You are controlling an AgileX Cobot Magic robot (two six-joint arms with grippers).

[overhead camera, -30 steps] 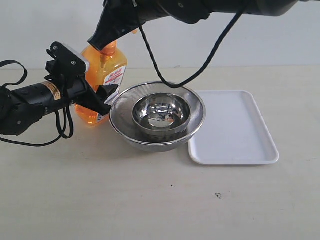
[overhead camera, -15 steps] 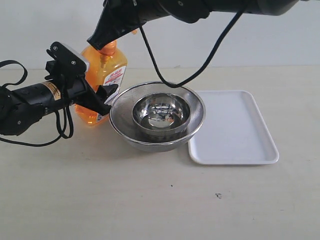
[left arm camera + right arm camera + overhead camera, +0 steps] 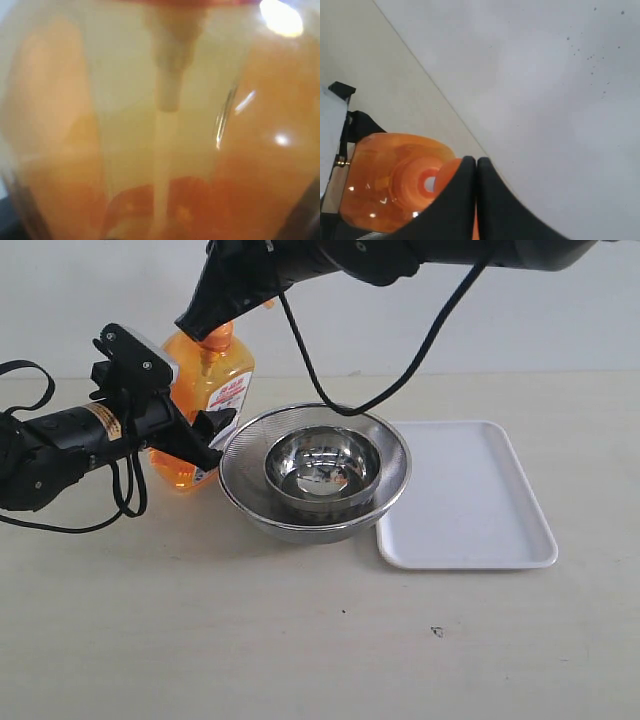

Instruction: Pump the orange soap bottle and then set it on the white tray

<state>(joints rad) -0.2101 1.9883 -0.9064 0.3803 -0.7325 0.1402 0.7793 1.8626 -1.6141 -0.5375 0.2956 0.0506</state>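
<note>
At the far left we see the left gripper (image 3: pixel 200 430) clamped around the lower body of the tall translucent orange plastic soap bottle (image 3: pixel 218 380), with one black finger lying across its front beside the white-and-red label. The bottle stands upright on the pale tabletop (image 3: pixel 300 640). In the left wrist view it fills the whole frame (image 3: pixel 260 150), and a white dip tube (image 3: pixel 162 165) runs down through the orange liquid.

From above, the right gripper (image 3: pixel 197 328) reaches across to the bottle's top. In its own wrist view we see its two black fingers pressed together (image 3: pixel 476 165), tips at the orange top.

Just right of the bottle sits a round steel mesh bowl (image 3: pixel 250 455) with a smaller shiny steel bowl (image 3: pixel 322 465) inside it. Farther right lies the flat rectangular white plastic tray (image 3: pixel 470 500), its left edge at the mesh bowl's rim. The mesh bowl lies between the bottle and the tray.
</note>
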